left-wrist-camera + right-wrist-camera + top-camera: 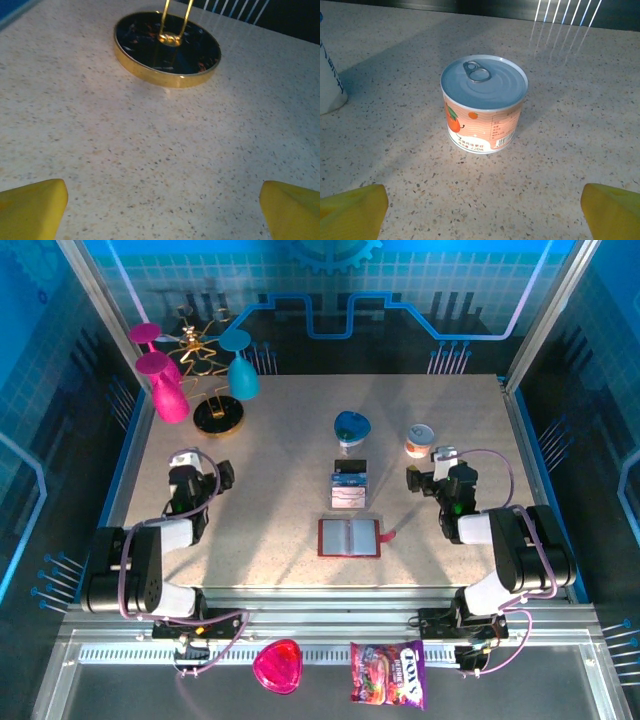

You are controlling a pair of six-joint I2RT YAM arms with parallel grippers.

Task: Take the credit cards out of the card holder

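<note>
Currently, the dark red book-style card holder (349,537) is laid open on the speckled table (280,530), to the left of the right gripper (425,480). The blue and pale credit cards (349,487) are seen just beyond it. Both the right gripper and the left gripper (215,477) are spread wide, with nothing held. A small orange-labelled tin can (484,103) is stood ahead of the right gripper.

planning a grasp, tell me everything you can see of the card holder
The card holder is a dark red book-style wallet, lying open and flat on the speckled table, pale inner pockets up. A red strap tab sticks out of its right edge. It sits centrally near the front edge; only the table touches it.
</note>
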